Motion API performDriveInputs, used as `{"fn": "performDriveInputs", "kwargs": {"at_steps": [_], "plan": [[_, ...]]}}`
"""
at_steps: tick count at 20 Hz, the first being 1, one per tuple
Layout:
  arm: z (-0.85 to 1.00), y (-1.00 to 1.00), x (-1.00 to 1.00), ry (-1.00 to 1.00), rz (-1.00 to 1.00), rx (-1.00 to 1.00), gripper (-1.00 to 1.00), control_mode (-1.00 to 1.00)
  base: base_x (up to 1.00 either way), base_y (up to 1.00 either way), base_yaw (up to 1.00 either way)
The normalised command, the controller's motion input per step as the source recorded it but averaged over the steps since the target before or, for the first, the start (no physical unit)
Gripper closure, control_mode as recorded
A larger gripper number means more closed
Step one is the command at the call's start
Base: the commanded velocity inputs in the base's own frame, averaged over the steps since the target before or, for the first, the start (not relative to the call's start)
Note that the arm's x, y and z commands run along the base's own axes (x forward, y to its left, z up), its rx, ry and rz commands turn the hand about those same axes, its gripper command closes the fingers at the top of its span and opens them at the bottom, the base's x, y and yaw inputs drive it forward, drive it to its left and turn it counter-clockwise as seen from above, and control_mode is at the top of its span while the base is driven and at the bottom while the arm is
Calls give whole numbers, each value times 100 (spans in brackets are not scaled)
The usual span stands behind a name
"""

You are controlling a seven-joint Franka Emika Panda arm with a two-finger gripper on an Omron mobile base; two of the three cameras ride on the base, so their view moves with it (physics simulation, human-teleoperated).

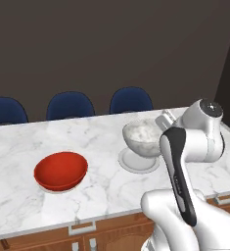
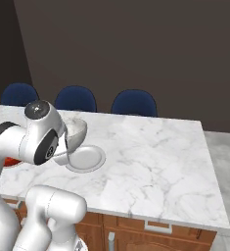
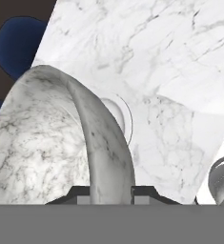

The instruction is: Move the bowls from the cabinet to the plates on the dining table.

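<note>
The pincer [image 3: 111, 193] is clamped on the rim of the marbled bowl [image 1: 142, 136], holding it just above a plate [image 1: 131, 162] on the bench [image 1: 102, 142]. The red bowl [image 1: 60, 170] sits well to the pincer's left. There is no readable writing.

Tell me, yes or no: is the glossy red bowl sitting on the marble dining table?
Yes. The glossy red bowl rests on the white marble dining table, left of the marbled bowl held above a pale plate.

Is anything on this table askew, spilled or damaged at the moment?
Nothing is spilled or broken. The marbled bowl is not resting flat yet: the gripper is shut on its rim and holds it just above the empty plate. The red bowl sits upright on the table, covering its plate.
</note>
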Motion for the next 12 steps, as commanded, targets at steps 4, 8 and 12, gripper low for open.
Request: {"fn": "performDriveInputs", "kwargs": {"at_steps": [4,8,12], "plan": [[-19,0,25,0,0,-6,100,-100,0,0,0],[-22,-2,22,0,0,-2,100,-100,0,0,0],[-25,-7,19,-1,0,2,100,-100,0,0,0]]}}
